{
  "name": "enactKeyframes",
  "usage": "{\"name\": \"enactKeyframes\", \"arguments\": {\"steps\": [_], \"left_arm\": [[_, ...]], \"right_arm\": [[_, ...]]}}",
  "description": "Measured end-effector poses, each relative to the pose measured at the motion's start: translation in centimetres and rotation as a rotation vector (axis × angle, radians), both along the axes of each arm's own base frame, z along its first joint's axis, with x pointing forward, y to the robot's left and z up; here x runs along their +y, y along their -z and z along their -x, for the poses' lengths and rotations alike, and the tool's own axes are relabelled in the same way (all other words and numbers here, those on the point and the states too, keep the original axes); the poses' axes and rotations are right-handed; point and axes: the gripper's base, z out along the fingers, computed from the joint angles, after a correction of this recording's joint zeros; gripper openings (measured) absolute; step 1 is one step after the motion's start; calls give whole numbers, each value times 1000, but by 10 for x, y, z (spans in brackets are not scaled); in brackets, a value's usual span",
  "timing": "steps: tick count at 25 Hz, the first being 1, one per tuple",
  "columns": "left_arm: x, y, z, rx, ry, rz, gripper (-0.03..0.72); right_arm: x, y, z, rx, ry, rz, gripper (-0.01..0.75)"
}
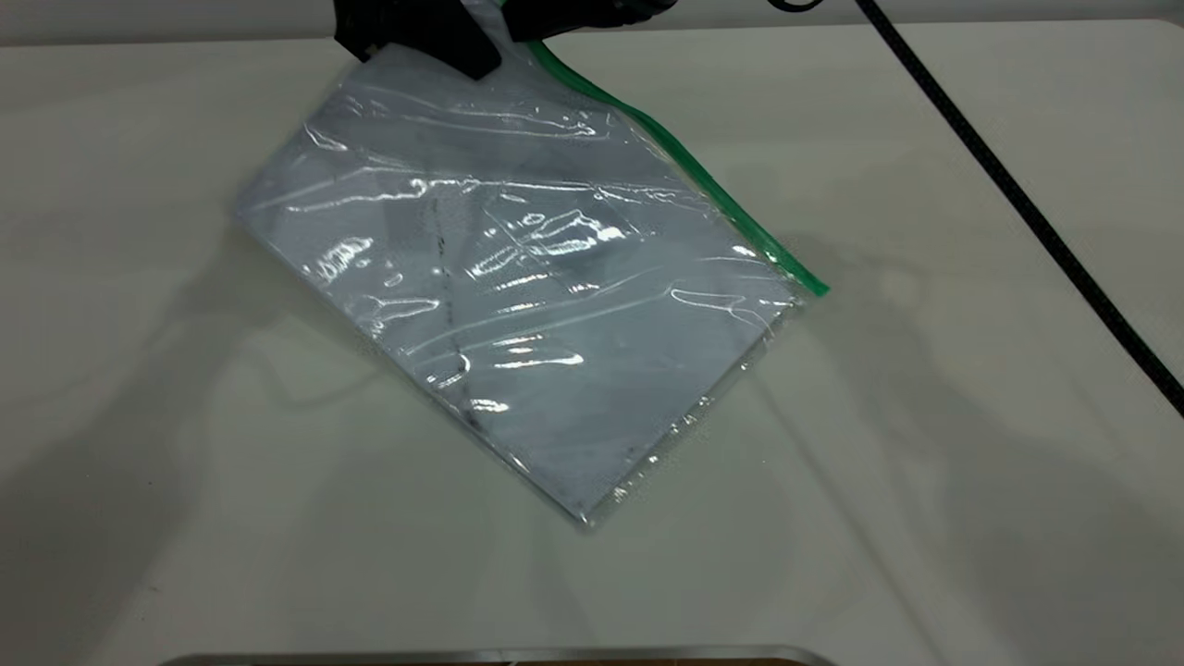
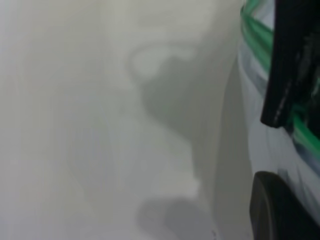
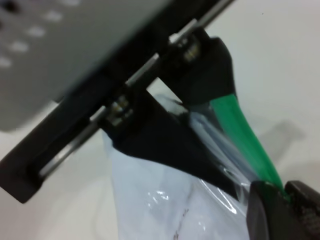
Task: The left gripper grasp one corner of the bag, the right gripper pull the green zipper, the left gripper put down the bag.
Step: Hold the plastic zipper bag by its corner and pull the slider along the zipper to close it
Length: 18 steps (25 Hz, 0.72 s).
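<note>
While the left pincer (image 1: 435, 42) was clamped on the corner (image 1: 495, 37) of the bag (image 1: 518, 296) at the far edge of the table (image 1: 925, 416), the right pincer (image 3: 280, 197) sat just beside it on the same green edge. In the right wrist view its two dark fingertips (image 3: 265, 210) were pressed together around the green strip (image 3: 240, 132), so it looked closed on the strip at the place where the green zipper should be; no slider could be seen. The left pincer's fingers (image 3: 160, 140) appeared there flat on both faces of the clear plastic, very near.

From the two pincers the bag hung down and forward, with its near corner hanging free above the table. Its long green edge (image 1: 684, 166) ran away from the held corner toward the right arm's side and toward the camera, ending at a free green tip (image 1: 814, 285).

In my judgement, this axis decided the next move: the pull had to follow the strip toward that free tip, away from the left pincer, which anchored the other end. A pull across the strip would probably only twist the plastic.
</note>
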Motion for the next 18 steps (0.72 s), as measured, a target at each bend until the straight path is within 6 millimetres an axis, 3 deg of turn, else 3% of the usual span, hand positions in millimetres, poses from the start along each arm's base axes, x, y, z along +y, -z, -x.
{"name": "enactKeyframes", "arguments": {"steps": [18], "left_arm": [[12, -20, -8, -78, 0, 170, 51]], "right_arm": [[-15, 5, -10, 1, 32, 4, 36]]}}
